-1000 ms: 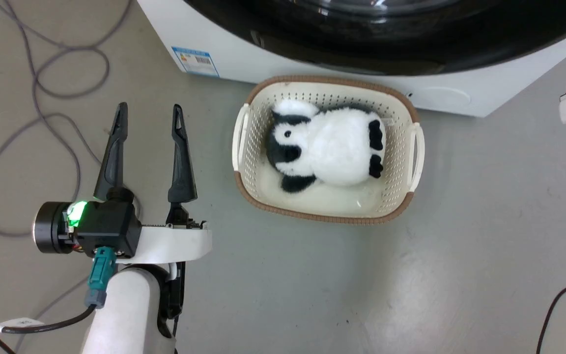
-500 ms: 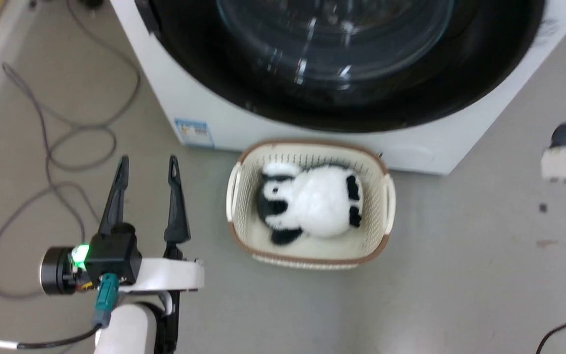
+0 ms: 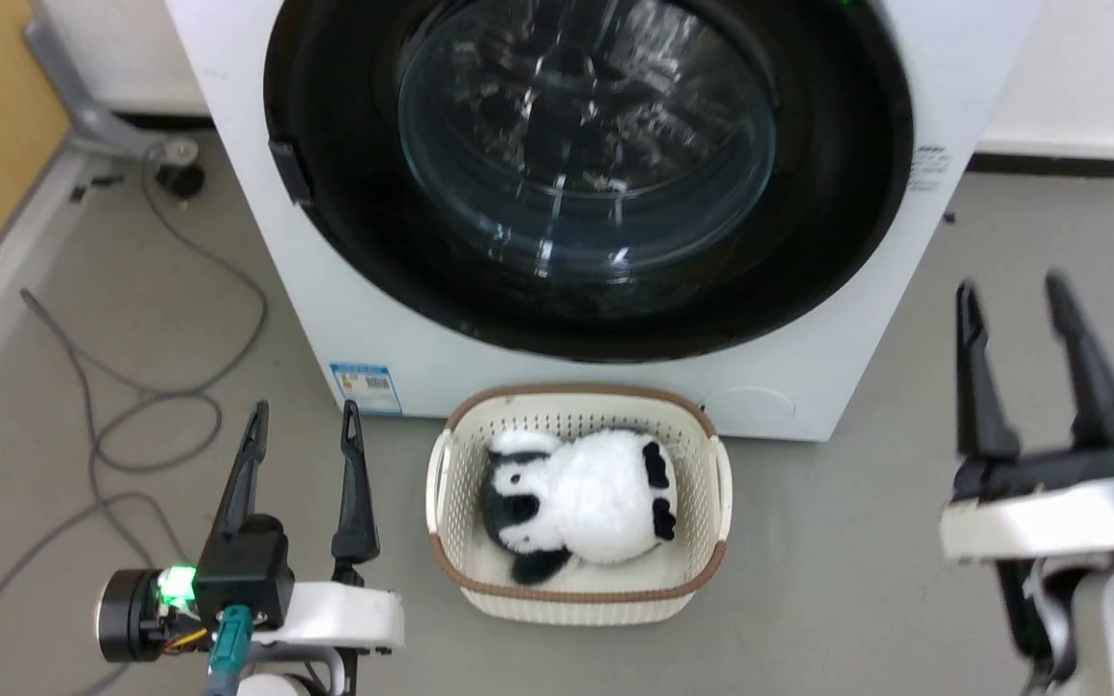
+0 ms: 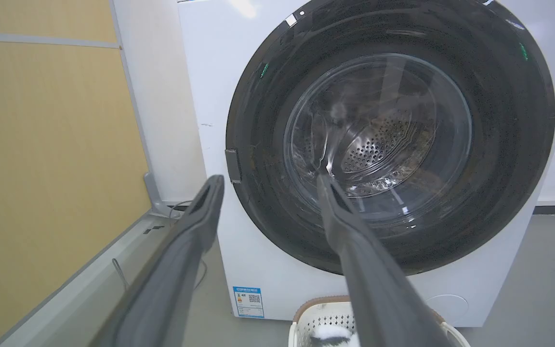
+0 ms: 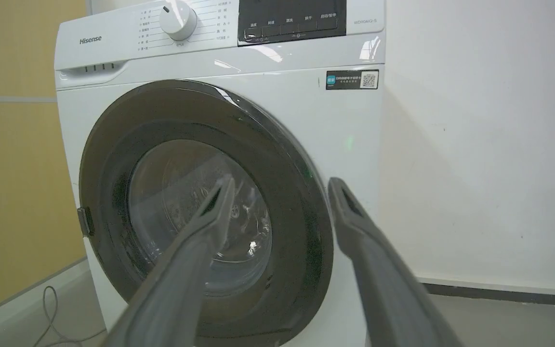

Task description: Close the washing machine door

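Observation:
The white washing machine (image 3: 257, 251) (image 4: 210, 101) (image 5: 345, 125) stands ahead. Its door (image 3: 364, 242) (image 4: 513, 125) (image 5: 109, 159), a wide black rim around a clear glass bowl, lies flush against the front. My left gripper (image 3: 304, 416) (image 4: 268, 185) hangs open at the lower left, well short of the machine, nothing between its fingers. My right gripper (image 3: 1011, 290) (image 5: 282, 188) stands open at the lower right, off the machine's right corner, also empty.
A cream basket (image 3: 443, 483) holding a black-and-white plush panda (image 3: 576, 503) sits on the floor right before the machine, between my arms. Grey cables (image 3: 131, 406) loop over the floor at the left. A yellow wall panel (image 4: 41, 168) lies further left.
The head camera has tilted up, bringing the whole door into view. My right gripper has come into view at the lower right with its fingers apart. The left arm has moved a little.

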You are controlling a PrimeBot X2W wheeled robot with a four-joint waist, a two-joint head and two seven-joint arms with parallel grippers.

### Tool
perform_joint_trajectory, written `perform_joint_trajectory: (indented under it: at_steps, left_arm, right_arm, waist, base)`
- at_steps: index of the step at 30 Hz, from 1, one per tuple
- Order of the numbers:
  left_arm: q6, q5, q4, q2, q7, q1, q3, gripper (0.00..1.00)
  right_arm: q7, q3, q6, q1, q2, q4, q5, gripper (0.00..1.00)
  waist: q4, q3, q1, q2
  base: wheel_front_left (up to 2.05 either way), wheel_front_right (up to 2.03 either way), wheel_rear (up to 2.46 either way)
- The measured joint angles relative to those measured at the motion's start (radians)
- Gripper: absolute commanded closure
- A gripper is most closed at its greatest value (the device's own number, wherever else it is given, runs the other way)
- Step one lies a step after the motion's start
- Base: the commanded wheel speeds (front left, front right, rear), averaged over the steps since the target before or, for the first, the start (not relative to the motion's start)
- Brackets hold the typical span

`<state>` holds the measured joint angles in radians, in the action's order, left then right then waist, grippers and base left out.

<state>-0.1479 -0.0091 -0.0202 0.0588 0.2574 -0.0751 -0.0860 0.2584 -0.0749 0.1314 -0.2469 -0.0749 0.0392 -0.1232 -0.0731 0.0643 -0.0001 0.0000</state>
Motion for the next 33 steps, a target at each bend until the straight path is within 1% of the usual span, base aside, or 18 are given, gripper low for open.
perform_joint_trajectory:
  at_steps: [5,9,13,19,20,29,33]
  left_arm:
    - [-0.008,0.0,0.0,0.001,0.0,0.021,-0.004,0.0]
    - [-0.007,0.0,-0.003,0.002,0.0,0.032,-0.007,0.0]
    - [-0.007,-0.001,-0.01,0.004,0.0,0.039,-0.011,0.0]
    - [-0.007,-0.002,-0.022,0.009,0.0,0.042,-0.014,0.0]
    - [-0.006,-0.002,-0.023,0.01,0.0,0.044,-0.015,1.0]
    - [-0.006,-0.002,-0.023,0.01,-0.011,0.044,-0.013,1.0]
    - [0.002,-0.002,-0.021,0.01,-0.02,0.044,-0.01,1.0]
  right_arm:
    - [0.0,0.012,0.0,0.085,0.015,0.017,-0.006,0.0]
    - [0.0,0.021,0.0,0.135,0.018,0.034,-0.044,0.0]
    - [0.0,0.038,0.0,0.172,0.02,0.042,-0.082,0.0]
    - [0.0,0.042,0.0,0.205,0.02,0.035,-0.091,0.0]
    - [0.0,0.041,0.0,0.206,0.02,0.032,-0.091,1.0]
    - [-0.01,0.042,0.0,0.206,0.02,0.032,-0.088,1.0]
    - [-0.019,0.044,0.0,0.206,0.02,0.032,-0.082,1.0]
  waist:
    - [-0.009,-0.034,0.0,0.0]
    - [-0.007,-0.043,0.0,0.0]
    - [-0.004,-0.049,-0.0001,0.0]
    - [-0.002,-0.055,0.0,0.0]
    - [-0.002,-0.056,0.0,0.0]
    - [0.001,-0.057,0.0,0.0]
    - [0.004,-0.057,0.0001,0.0]
  base:
    - [0.0,0.0,0.0]
    - [0.0,0.0,0.0]
    - [0.0,0.0,0.0]
    - [0.0,0.0,0.0]
    - [0.0,0.0,0.0]
    - [0.0,0.0,0.0]
    - [0.0,0.0,0.0]
